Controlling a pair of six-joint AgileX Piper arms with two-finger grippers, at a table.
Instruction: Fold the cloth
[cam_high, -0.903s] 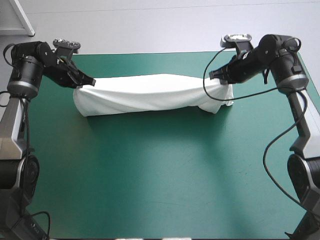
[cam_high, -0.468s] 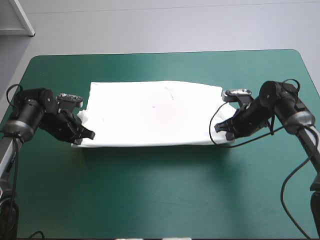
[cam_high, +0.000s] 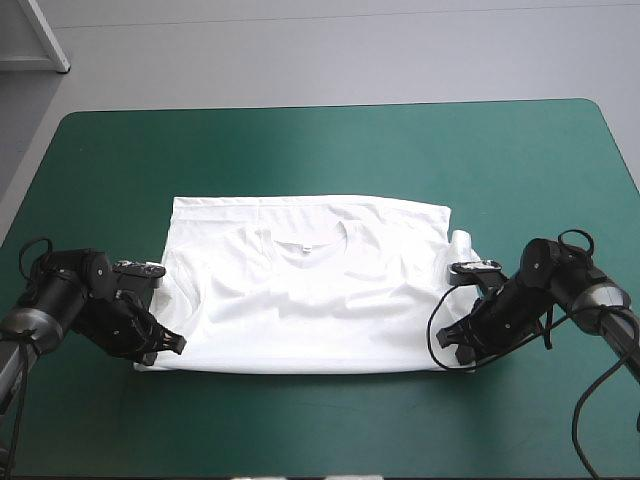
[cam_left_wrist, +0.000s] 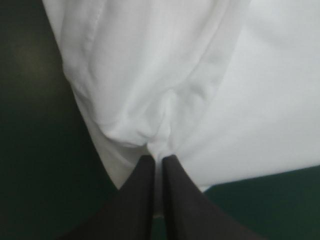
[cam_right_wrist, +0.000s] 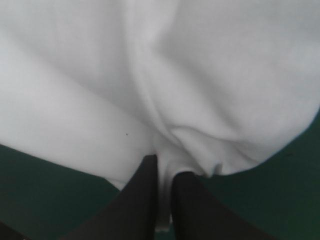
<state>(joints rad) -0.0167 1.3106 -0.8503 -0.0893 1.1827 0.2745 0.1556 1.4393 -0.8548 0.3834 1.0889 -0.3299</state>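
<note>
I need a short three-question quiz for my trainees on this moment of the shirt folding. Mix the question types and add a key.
1. True or false: the T-shirt hangs in the air between the two grippers.
2. Where does the left gripper hold the T-shirt? A: at its near left corner. B: at the collar. C: at the middle of its far edge.
3. Short answer: are the fingers of the right gripper opening, or shut on something?

Key: 1 false, it lies spread on the teal-green cover. 2 A. 3 just opening, to let go of the T-shirt, at its near right corner.
</note>
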